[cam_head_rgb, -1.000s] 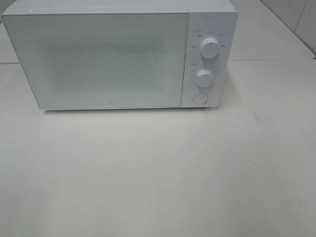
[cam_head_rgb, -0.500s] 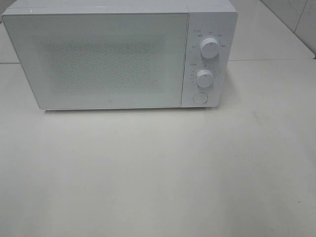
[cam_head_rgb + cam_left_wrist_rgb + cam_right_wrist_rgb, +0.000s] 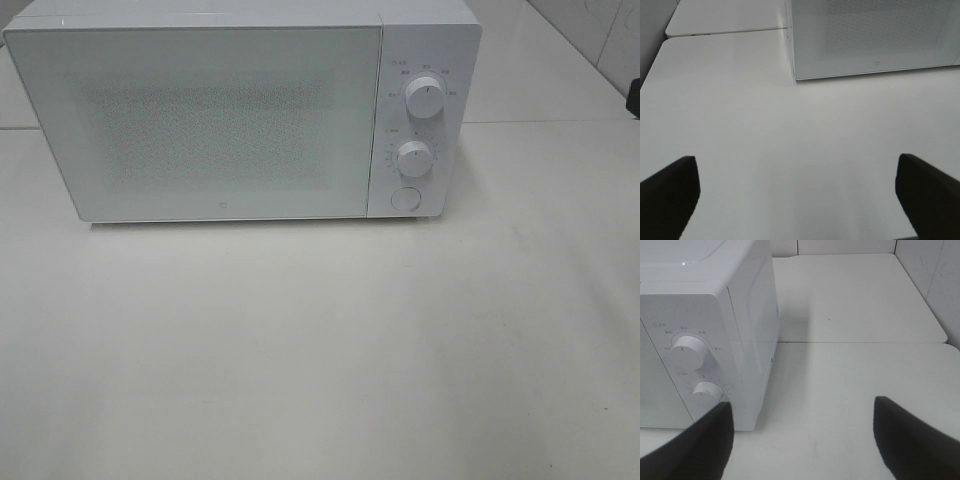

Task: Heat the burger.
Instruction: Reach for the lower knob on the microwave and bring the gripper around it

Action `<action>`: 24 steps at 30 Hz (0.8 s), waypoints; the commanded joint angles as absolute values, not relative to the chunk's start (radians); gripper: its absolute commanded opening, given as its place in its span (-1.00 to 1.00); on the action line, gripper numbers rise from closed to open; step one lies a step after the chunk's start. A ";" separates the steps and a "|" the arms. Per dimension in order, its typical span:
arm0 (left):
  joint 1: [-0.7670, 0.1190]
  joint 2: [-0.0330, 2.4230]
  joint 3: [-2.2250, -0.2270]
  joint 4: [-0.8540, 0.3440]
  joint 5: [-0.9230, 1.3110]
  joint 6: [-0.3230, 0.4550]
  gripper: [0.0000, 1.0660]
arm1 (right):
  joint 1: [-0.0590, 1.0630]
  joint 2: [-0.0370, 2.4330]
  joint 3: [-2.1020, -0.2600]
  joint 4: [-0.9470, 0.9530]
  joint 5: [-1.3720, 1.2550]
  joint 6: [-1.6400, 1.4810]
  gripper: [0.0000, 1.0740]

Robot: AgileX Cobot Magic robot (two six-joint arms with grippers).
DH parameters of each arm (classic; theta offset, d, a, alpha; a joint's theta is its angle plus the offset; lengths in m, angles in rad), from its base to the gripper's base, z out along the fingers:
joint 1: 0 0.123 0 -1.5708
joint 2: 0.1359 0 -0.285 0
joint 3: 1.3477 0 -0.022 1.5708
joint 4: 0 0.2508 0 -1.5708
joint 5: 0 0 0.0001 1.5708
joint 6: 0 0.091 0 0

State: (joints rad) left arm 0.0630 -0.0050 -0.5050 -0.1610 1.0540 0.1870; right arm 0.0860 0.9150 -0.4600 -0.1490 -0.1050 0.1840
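Microwave (image 3: 240, 115): white, at the back of the desk (image 3: 320, 350), door (image 3: 195, 125) shut; upper knob (image 3: 424, 98), lower knob (image 3: 414, 158) and button (image 3: 404, 198) stacked on its right panel.

Burger: seen in no view; it may sit behind the frosted door, but that cannot be told; none shows on the desk in front.

Left hand (image 3: 796, 167): fingers wide apart, holding nothing, hanging over bare desk short of the microwave's left front corner; likely parked clear so the door can swing.

Right hand (image 3: 802, 407): fingers apart, empty, facing the panel's outer corner with both knobs in sight; likely placed there to work the button or a knob.

Change from the earlier high views: a dark sliver (image 3: 633, 100) has entered at the right edge, probably part of the right arm; microwave, knobs and desk are as they were.
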 commanded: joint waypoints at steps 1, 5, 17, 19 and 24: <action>0.069 -0.026 -0.504 -0.169 1.043 0.187 0.87 | 0.081 0.962 -0.456 -0.152 -0.192 0.197 0.40; 0.069 -0.026 -0.504 -0.169 1.043 0.187 0.87 | 0.081 1.074 -0.456 -0.151 -0.330 0.188 0.40; 0.069 -0.026 -0.504 -0.169 1.043 0.187 0.87 | 0.097 1.313 -0.366 0.119 -0.793 -0.126 0.40; 0.069 -0.026 -0.504 -0.169 1.043 0.187 0.87 | 0.138 1.342 -0.354 0.187 -0.871 -0.169 0.40; 0.069 -0.026 -0.504 -0.169 1.043 0.187 0.87 | 0.291 1.434 -0.343 0.387 -1.011 -0.275 0.40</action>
